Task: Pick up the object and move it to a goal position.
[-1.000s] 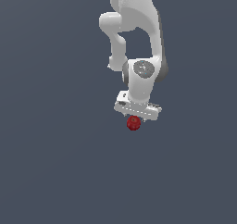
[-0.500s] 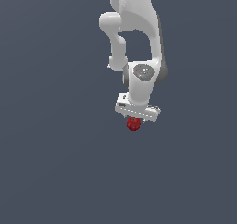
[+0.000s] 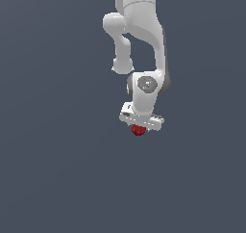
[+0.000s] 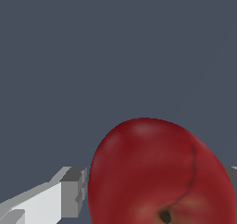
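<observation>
1. Exterior view: the white arm comes down from the top edge, a little right of centre, against a plain dark grey-blue ground.
2. The gripper sits just below the frame's middle. The red ball pokes out right under its white bar, touching it. The fingers are too small to make out here.
3. Nothing stands around the ball or in the arm's way, and no container shows.
4. Against the frames from a second and half a second ago, arm and gripper sit a little lower.
5. Wrist view: the ball fills the lower right, smooth dark red with a crease and a small dark pit. A white-grey finger touches its side at the lower left, and a grey sliver meets it at the right edge, but the gripper is not yet clamped on the ball.
</observation>
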Controlling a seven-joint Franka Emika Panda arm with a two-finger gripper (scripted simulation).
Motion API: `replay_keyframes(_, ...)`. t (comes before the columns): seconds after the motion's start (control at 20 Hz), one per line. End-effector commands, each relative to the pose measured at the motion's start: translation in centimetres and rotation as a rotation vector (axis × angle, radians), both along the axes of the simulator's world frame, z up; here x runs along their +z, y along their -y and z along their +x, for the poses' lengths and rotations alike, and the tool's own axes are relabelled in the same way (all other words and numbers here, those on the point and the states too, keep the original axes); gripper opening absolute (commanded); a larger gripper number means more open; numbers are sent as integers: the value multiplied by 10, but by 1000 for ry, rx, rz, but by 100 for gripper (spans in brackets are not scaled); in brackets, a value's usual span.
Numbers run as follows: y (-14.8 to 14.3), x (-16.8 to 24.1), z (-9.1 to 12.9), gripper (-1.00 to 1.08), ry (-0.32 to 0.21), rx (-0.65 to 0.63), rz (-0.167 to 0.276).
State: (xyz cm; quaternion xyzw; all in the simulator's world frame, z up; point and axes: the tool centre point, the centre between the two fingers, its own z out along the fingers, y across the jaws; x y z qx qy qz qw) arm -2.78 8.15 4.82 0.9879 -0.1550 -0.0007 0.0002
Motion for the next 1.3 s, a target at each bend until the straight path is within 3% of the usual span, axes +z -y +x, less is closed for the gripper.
replay_keyframes(0.0,0,-2,1,100,1,0,0)
replay_keyframes(0.05,0,-2,1,-100,1,0,0)
replay_keyframes(0.75,5,-1,1,-100,2,1,1)
replay_keyframes(1.0,29,2,4,-100,2,1,1)
replay_keyframes(1.25,71,6,8,-100,2,1,1)
